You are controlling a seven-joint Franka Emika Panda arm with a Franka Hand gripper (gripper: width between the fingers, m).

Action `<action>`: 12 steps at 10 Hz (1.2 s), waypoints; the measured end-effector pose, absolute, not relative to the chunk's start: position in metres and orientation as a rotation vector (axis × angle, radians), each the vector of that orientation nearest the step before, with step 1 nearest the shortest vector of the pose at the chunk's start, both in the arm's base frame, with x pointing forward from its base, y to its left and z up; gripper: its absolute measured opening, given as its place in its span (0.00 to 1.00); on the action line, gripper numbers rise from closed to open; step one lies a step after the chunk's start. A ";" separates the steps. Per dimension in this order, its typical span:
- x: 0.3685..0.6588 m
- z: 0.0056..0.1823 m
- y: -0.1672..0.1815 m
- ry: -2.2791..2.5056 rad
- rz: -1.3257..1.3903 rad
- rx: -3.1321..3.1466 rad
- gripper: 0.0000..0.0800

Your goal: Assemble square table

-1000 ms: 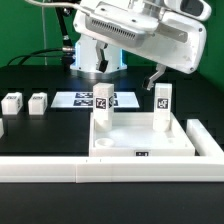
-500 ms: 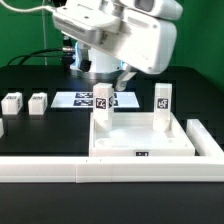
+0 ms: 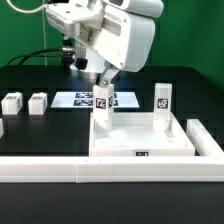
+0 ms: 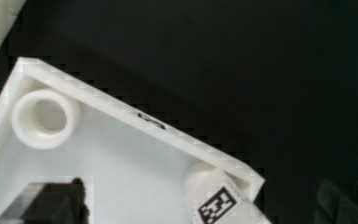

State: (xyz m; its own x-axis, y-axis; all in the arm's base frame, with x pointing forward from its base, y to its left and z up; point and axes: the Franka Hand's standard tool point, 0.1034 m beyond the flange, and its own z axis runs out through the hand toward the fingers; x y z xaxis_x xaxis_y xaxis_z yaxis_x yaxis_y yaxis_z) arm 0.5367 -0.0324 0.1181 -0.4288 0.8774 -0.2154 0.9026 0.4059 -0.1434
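White plastic, the square tabletop lies on the black counter against the border wall. A tagged leg and a second leg stand upright in its far corners. In the exterior view the fingers show below the arm's bulk. The wrist view catches only their dark, cut-off edges, spread wide and gripping nothing, with the tagged leg between them.

Robotics lab bench setup. Big white robot arm fills top centre of exterior view. Matte black bench, plain green backdrop upper right. B/w fiducial tags for cam tracking: on marker board, tabletop side, legs. White border wall fences the workspace along frame bottom.
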 end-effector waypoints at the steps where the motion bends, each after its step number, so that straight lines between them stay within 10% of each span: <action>1: 0.537 0.118 -0.032 2.513 -0.359 1.657 0.81; 12: 0.488 0.116 -0.078 1.653 -0.203 2.489 0.81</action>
